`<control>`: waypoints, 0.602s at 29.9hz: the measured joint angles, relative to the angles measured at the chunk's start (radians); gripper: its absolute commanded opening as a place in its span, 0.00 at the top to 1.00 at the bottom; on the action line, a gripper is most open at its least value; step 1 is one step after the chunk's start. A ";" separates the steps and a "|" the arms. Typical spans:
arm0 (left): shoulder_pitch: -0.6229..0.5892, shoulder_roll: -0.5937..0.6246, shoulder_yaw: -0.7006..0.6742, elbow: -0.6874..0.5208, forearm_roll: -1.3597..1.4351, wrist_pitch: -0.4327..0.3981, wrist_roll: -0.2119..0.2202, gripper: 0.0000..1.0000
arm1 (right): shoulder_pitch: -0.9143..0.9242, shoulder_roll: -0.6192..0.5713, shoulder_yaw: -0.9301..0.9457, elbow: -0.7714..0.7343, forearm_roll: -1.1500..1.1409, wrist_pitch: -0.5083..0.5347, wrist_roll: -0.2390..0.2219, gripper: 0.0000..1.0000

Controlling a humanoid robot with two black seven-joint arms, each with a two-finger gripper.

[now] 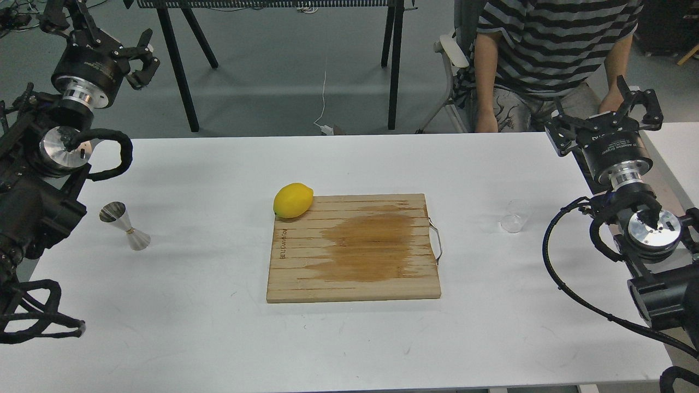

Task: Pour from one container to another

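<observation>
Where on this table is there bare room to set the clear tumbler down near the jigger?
Bare white table lies between the shiny steel hourglass jigger and the wooden cutting board, and along the whole near edge. The small clear tumbler stands alone right of the board. Only the board's far-left corner is crowded, by the yellow lemon.

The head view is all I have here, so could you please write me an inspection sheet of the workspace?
Surface: white table, bare apart from the items below.
Job's things: clear tumbler upright at the right; steel jigger upright at the left; far apart, neither held.
Clutter: wooden cutting board in the middle, with a dark wet-looking stain and a metal handle on its right edge; lemon on its far left corner.
Grippers: left gripper and right gripper both open, raised, empty.
Cables: black cables looped along both arms; white cable on the floor.
Surroundings: seated person in striped shirt behind the table; black-legged table beyond.
</observation>
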 measured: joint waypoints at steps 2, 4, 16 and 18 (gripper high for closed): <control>0.000 0.000 0.000 0.000 0.000 0.003 -0.002 0.00 | 0.000 -0.004 0.003 0.000 0.000 0.001 0.000 0.00; 0.000 0.002 0.000 0.000 0.001 0.002 -0.009 0.00 | 0.000 -0.007 0.003 0.000 0.000 0.001 -0.001 0.00; -0.015 0.004 -0.002 -0.001 0.000 -0.002 -0.018 0.00 | -0.001 -0.009 0.032 -0.005 0.000 0.001 0.002 0.00; -0.016 0.004 -0.001 -0.001 0.000 -0.002 -0.018 0.00 | -0.001 -0.009 0.033 -0.005 0.000 0.002 0.001 0.00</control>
